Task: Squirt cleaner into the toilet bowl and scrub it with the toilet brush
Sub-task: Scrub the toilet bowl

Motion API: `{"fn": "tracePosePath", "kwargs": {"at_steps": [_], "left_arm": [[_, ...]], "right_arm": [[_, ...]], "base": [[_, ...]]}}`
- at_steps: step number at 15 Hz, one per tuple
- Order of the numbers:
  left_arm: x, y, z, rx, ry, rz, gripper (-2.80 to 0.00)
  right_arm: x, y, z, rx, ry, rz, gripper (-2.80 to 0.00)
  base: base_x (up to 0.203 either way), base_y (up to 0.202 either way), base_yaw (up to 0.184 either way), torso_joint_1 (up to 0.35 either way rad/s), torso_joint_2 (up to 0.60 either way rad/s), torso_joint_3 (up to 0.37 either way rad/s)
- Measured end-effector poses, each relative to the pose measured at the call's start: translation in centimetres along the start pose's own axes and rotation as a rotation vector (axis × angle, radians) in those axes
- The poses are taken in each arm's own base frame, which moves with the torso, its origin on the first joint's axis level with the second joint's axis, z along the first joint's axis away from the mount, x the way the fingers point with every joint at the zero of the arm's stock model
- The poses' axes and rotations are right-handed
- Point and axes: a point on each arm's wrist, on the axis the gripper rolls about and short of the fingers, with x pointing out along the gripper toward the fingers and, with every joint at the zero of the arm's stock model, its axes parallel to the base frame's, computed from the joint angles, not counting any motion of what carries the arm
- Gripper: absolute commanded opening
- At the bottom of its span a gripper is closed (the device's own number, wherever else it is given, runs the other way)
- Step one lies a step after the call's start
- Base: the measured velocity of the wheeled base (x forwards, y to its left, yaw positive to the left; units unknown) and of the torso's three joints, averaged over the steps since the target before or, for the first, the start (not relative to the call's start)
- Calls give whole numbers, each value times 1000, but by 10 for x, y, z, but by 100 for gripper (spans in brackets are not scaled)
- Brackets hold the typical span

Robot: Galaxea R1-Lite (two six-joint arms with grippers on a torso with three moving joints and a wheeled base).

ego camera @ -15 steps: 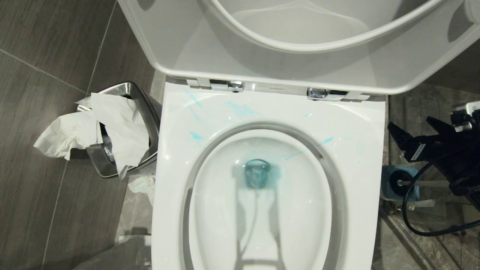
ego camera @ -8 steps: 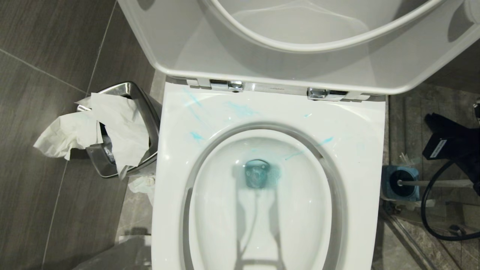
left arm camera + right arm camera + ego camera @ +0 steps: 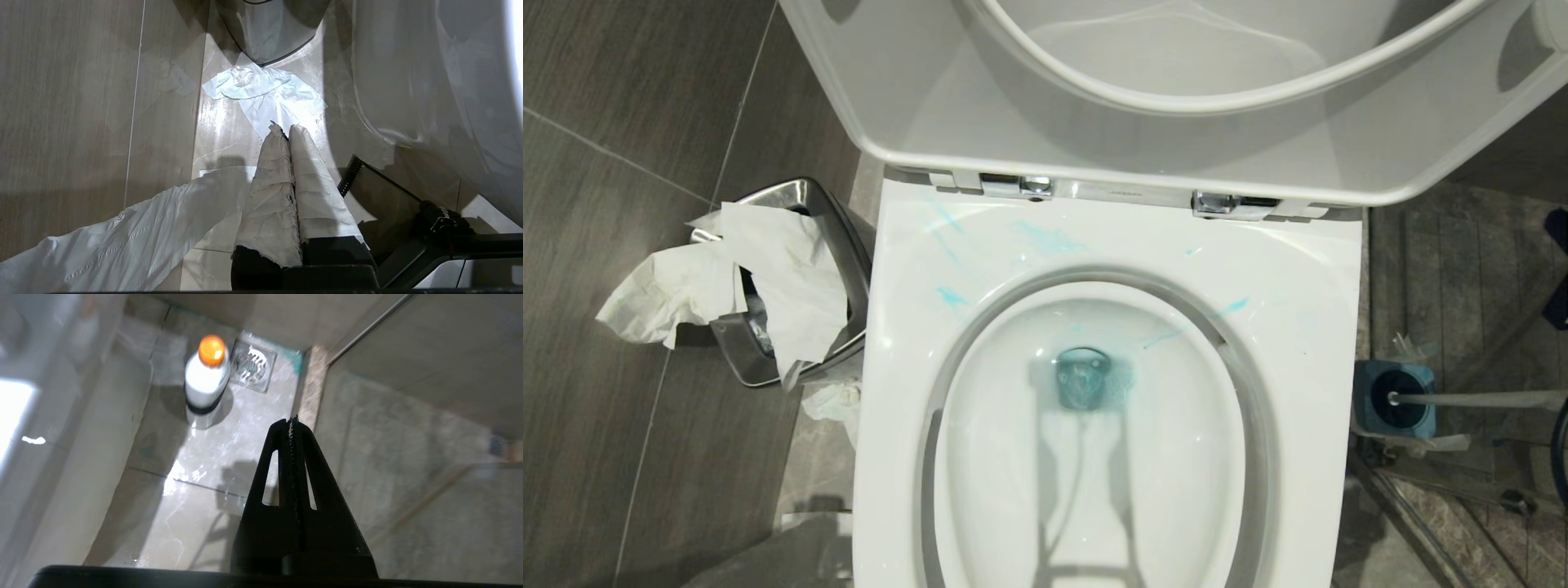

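The toilet bowl fills the middle, blue cleaner streaked along its back rim. The toilet brush stands in its holder on the floor by the bowl's right edge. My right claw is closed, empty, over floor tiles; my left claw is closed too.

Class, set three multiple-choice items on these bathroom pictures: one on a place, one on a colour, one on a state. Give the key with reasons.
1. Where is the toilet brush?
A. in the holder right of the toilet bowl
B. inside the bowl
C. in the steel bin

2. What colour are the cleaner streaks?
A. red
B. turquoise blue
C. yellow

3. How is the right hand?
A. shut on the brush
B. wide open
C. shut, empty

Key: A, its head sits in the holder; B, blue marks the rim; C, the right wrist view shows fingers pressed together on nothing.
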Motion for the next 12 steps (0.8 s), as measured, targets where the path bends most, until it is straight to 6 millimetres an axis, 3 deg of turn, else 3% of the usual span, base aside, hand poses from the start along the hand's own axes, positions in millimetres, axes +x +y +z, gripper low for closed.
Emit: {"fn": "tracePosePath", "kwargs": {"at_steps": [6,12], "left_arm": [[0,0,0,0,0,0,-280],[0,0,0,0,0,0,-280]], "right_arm": [[-37,-15,30,-36,11,-22,-280],[-94,-37,47,88,70,21,-280]], "base": [[0,0,0,0,0,0],[0,0,0,0,0,0]]}}
